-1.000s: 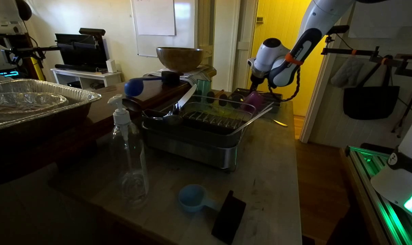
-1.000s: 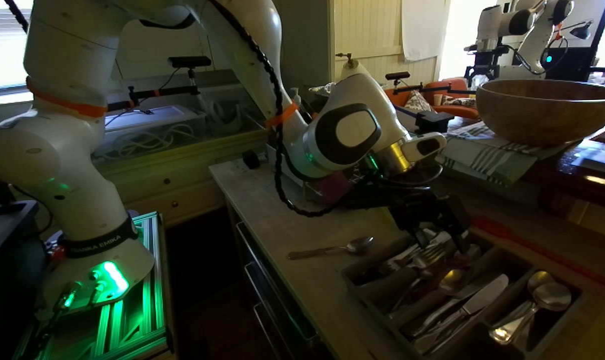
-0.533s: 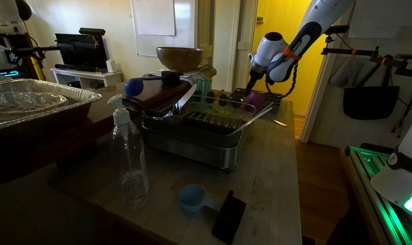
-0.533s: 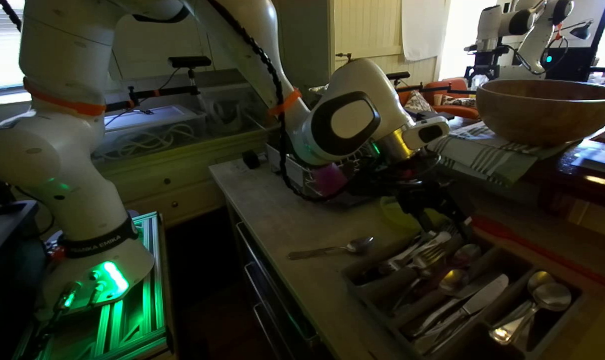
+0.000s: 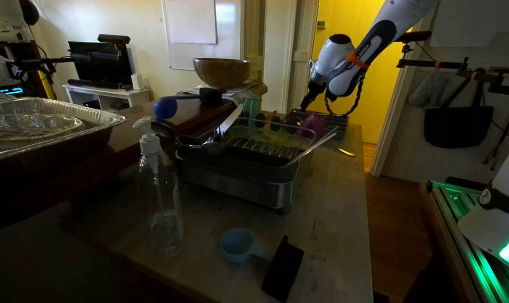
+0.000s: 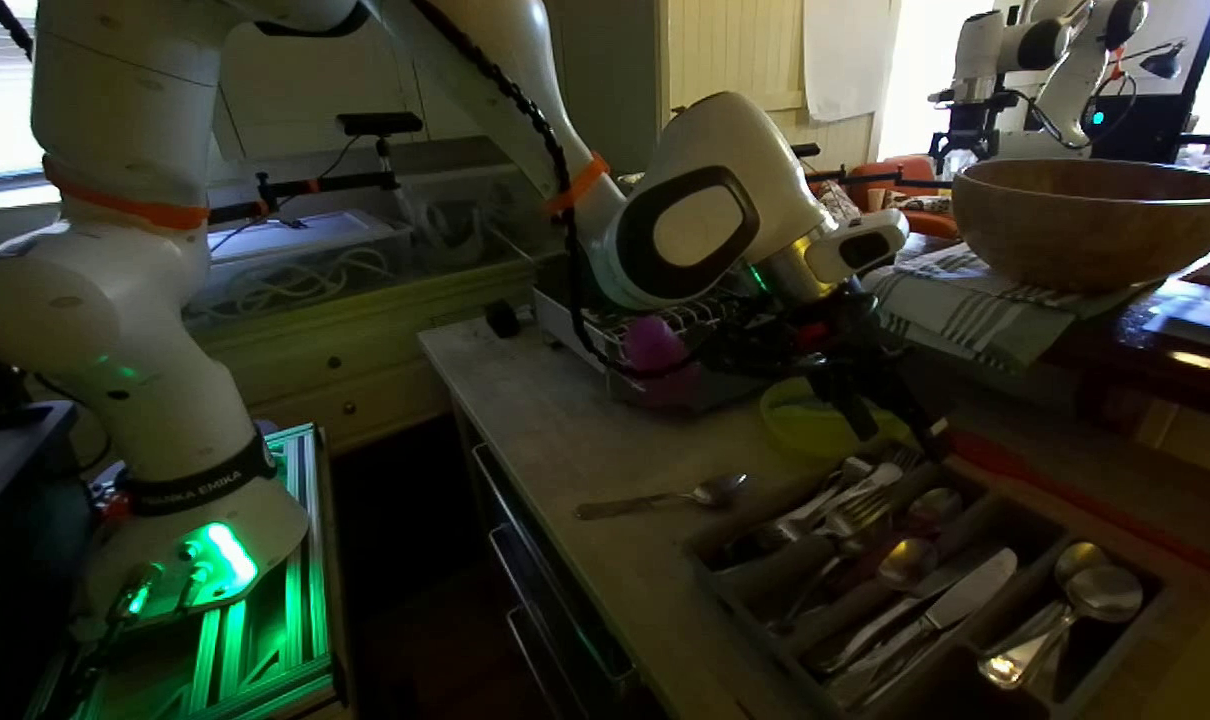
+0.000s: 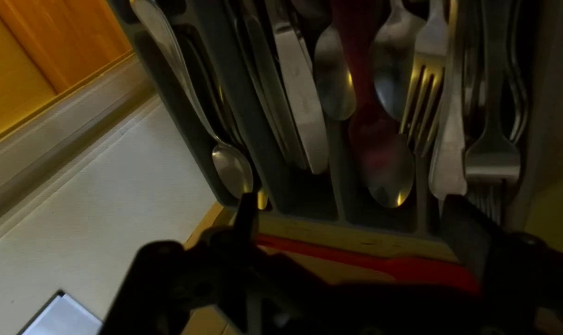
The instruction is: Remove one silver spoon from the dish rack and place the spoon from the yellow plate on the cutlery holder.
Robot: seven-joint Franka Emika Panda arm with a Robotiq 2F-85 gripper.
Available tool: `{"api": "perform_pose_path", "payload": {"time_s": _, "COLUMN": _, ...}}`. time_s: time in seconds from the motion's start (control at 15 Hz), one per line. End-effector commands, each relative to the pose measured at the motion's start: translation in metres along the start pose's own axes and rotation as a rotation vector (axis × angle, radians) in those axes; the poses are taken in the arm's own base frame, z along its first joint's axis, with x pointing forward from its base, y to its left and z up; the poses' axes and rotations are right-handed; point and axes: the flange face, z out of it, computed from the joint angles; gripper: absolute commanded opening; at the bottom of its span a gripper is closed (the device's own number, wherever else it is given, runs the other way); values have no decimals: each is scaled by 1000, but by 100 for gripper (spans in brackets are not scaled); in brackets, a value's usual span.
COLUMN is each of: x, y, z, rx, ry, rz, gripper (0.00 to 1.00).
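Silver spoons (image 7: pixel 232 172) lie with knives (image 7: pixel 301 102) and forks (image 7: pixel 493 160) inside the grey cutlery holder (image 7: pixel 293 193). My gripper (image 7: pixel 351 200) hangs by the holder's end, its jaws spread wide apart. One spoon (image 6: pixel 713 490) rests on the counter (image 6: pixel 555 430) beside the holder, a yellow dish (image 6: pixel 798 422) sits near its end, and the dish rack (image 5: pixel 242 184) stands farther off.

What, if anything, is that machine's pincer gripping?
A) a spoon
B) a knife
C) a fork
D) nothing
D: in the wrist view the pincer stands wide open with nothing between its fingers; the spoons and forks seen beyond it lie in the cutlery tray.
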Motion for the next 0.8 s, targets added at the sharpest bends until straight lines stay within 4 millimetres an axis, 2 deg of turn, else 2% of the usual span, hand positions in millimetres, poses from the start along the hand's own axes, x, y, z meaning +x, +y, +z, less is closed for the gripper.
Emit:
{"api": "perform_pose_path", "payload": {"time_s": 0.0, "x": -1, "y": 3, "z": -15, "rx": 42, "ry": -13, "rz": 63, "gripper": 100}}
{"api": "perform_pose_path", "payload": {"time_s": 0.73, "x": 8, "y": 8, "z": -55, "rx": 190, "ry": -21, "rz": 281, "gripper": 100}}
